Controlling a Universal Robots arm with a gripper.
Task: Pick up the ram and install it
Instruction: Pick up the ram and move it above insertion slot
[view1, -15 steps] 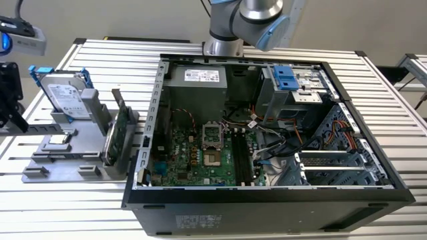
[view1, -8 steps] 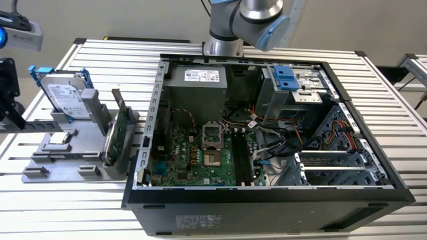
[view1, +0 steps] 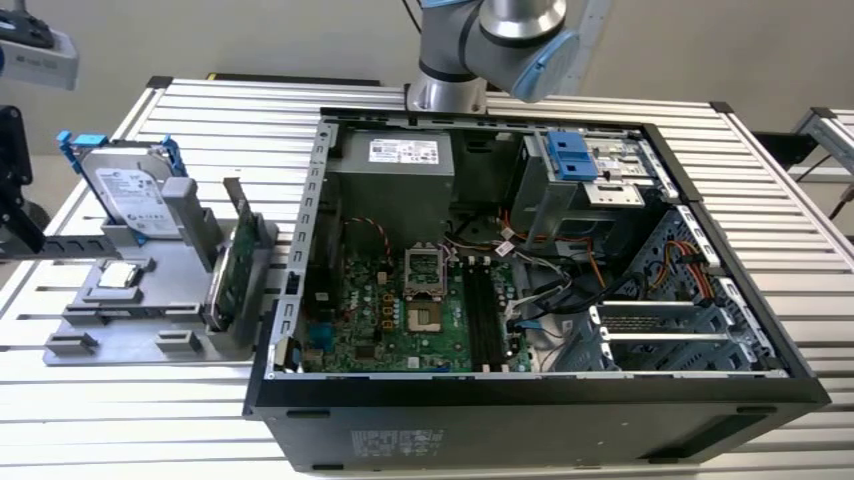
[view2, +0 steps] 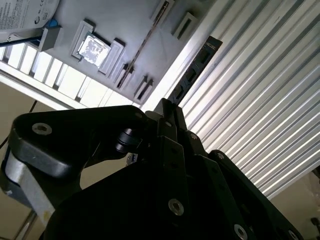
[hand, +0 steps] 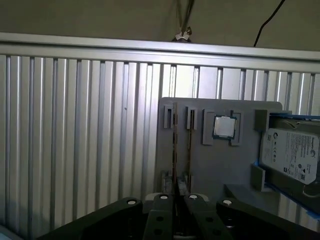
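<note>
1. One slim dark ram (view2: 195, 70) sat pinched between the fingers of the gripper (view2: 168, 106) in the second wrist view, its labelled end jutting free over the ribbed table (view2: 260, 110).
2. Edge-on in the first wrist view, the stick hung above the gray fixture (hand: 215, 170) near its border, with bare slats open alongside, out to the table's rim.
3. The arm (view1: 514, 40) stood behind the open computer case (view1: 534, 385) in the exterior view, its upper joints running past the top edge.
4. A processor chip (hand: 224, 127) and a hard drive (hand: 292, 152) rested on the fixture beside the stick's line; a green card (view1: 240, 270) stood upright at the fixture's case-side edge, and the case's walls ringed the long motherboard slots (view1: 483, 310).
</note>
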